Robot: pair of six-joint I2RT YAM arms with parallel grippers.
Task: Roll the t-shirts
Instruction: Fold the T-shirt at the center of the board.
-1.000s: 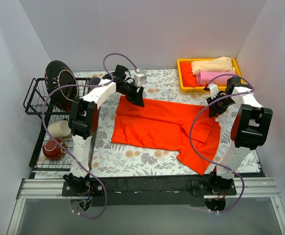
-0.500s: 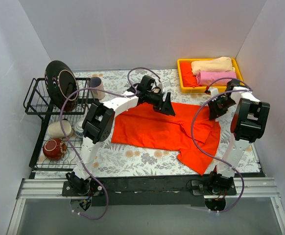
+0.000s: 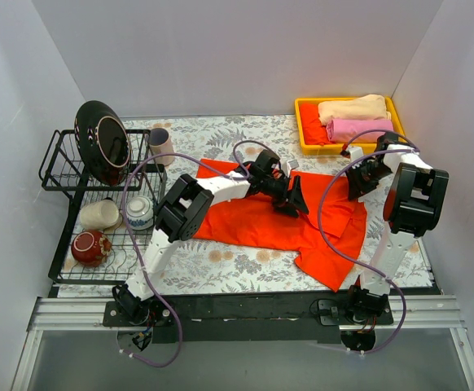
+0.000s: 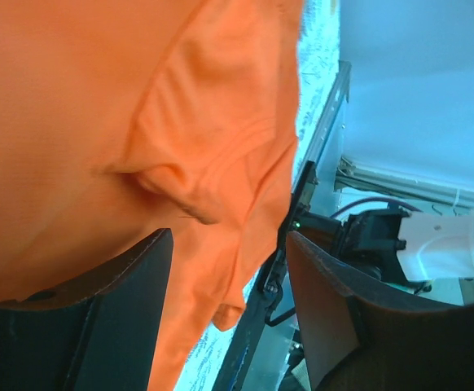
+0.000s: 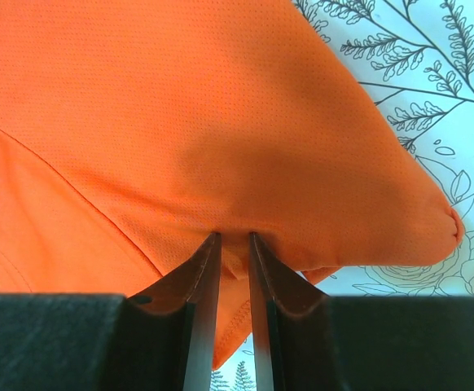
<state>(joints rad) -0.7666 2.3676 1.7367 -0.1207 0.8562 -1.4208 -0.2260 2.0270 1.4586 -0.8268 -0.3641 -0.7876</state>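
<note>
the orange-red t-shirt [image 3: 245, 224] is laid rumpled across the middle of the flowered worktop [image 3: 204, 130], with one corner drawn out toward the near right edge. the right border of the garment is clamped by the right hand [image 3: 359, 181]. in the right wrist view its jaws are set narrow, with a small pinch of the orange fabric gathered between the tips. the left hand [image 3: 292, 198] is positioned over the upper middle of the garment, and its arm is stretched across the cloth from the left. its jaws are spread wide. in the left wrist view a raised fold of fabric is seen between the two fingers, but no grip is made on it. whether the tips touch the cloth cannot be told.

at the far right corner a yellow tray [image 3: 302, 138] is placed apart from the spread garment. a rolled pink t-shirt [image 3: 359, 129] and a rolled cream t-shirt [image 3: 351, 108] are stowed in it side by side, touching. a wire dish rack [image 3: 58, 163] is located at the left edge, with a dark plate [image 3: 103, 151] stood upright in it.
</note>
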